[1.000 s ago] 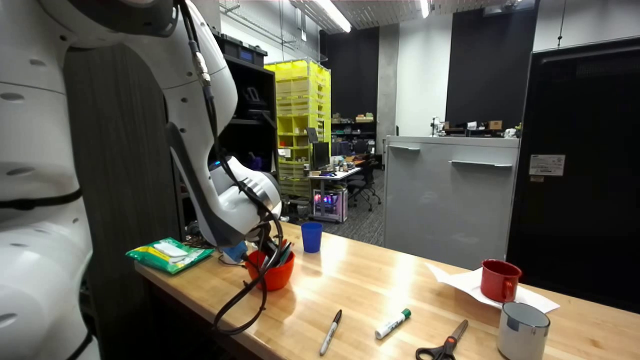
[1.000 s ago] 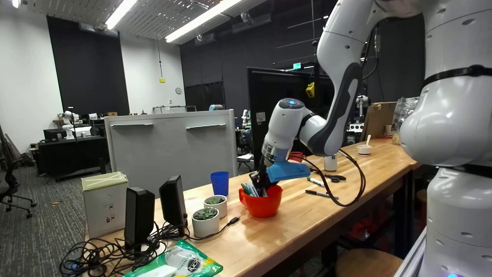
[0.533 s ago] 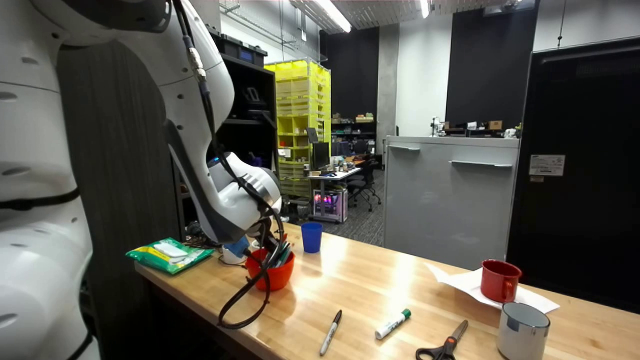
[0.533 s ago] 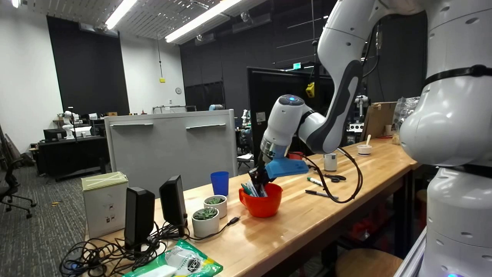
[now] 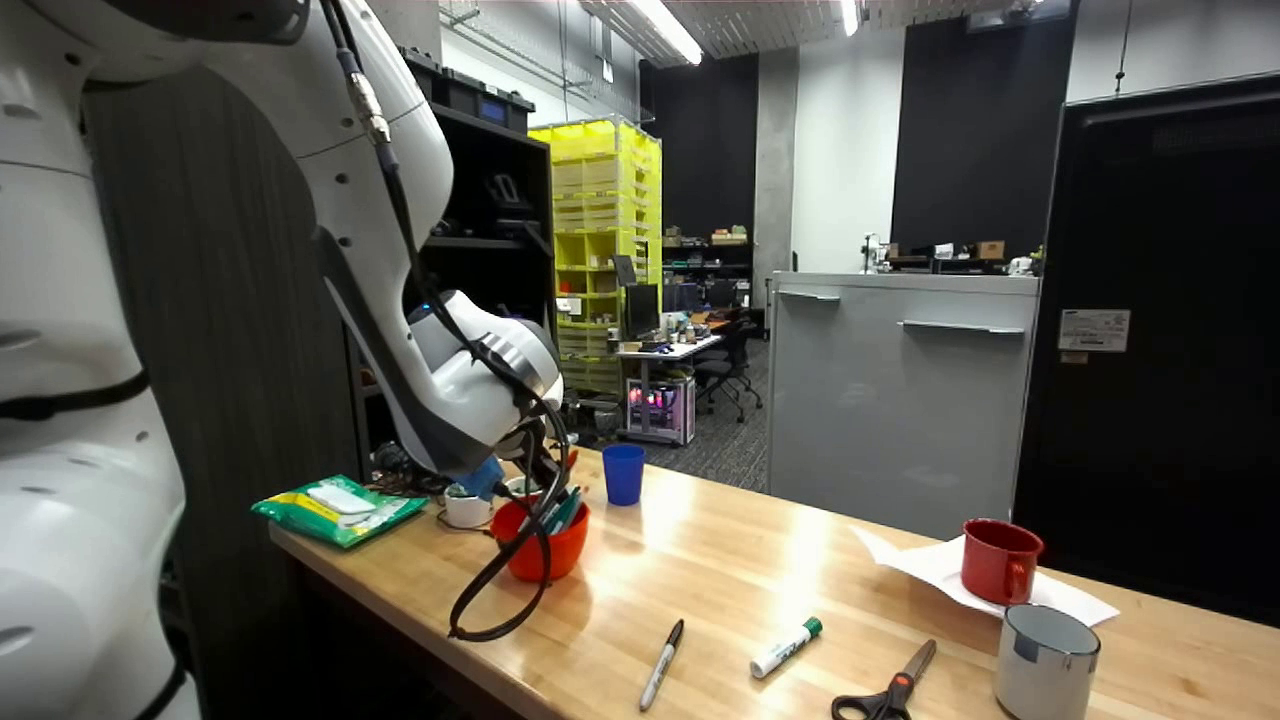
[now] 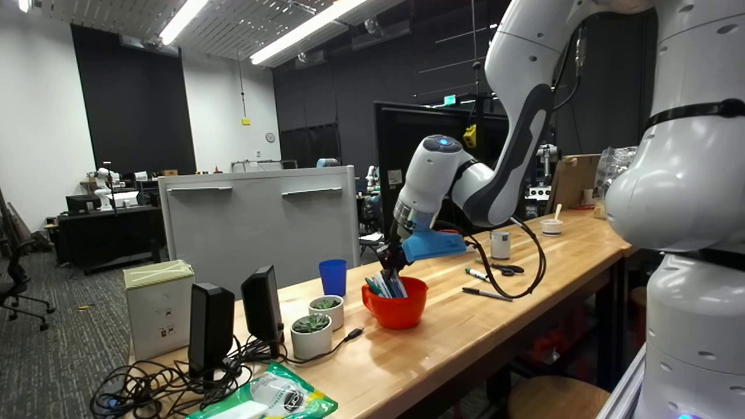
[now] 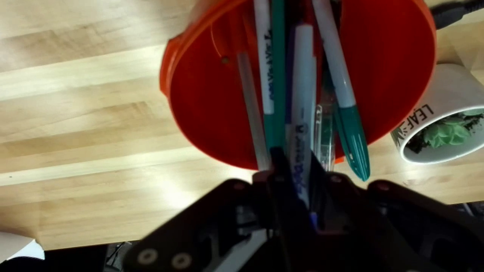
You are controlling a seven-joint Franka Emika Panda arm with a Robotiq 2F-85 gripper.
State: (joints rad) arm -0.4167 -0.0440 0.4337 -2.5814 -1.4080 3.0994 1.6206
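My gripper (image 7: 296, 156) is shut on a white marker (image 7: 301, 94) with blue-purple lettering, which runs up between the two dark fingers. A bit of blue shows deeper between the jaws. Below stands an orange-red cup (image 6: 401, 314), seen in both exterior views, with several pens and markers leaning in it. In the wrist view a teal-capped marker (image 7: 351, 139) lies to the right of the jaws, and a white-and-teal one (image 7: 267, 75) lies close on the left. In an exterior view the gripper (image 6: 393, 265) hangs tilted just over the cup's rim. Whether the held marker's lower end touches the cup is hidden.
A blue cup (image 5: 623, 475) and potted succulents (image 6: 311, 336) stand near the orange-red cup. Farther along the table lie a black-capped marker (image 5: 662, 665), a green-capped marker (image 5: 787, 648) and scissors (image 5: 890, 690). A red mug (image 5: 1000, 560) and grey-white cup (image 5: 1047, 665) stand there. Speakers (image 6: 262, 305) trail cables.
The arm and gripper have risen a little from the orange-red cup. More of the pens shows below the fingers. The cup has stayed in place.
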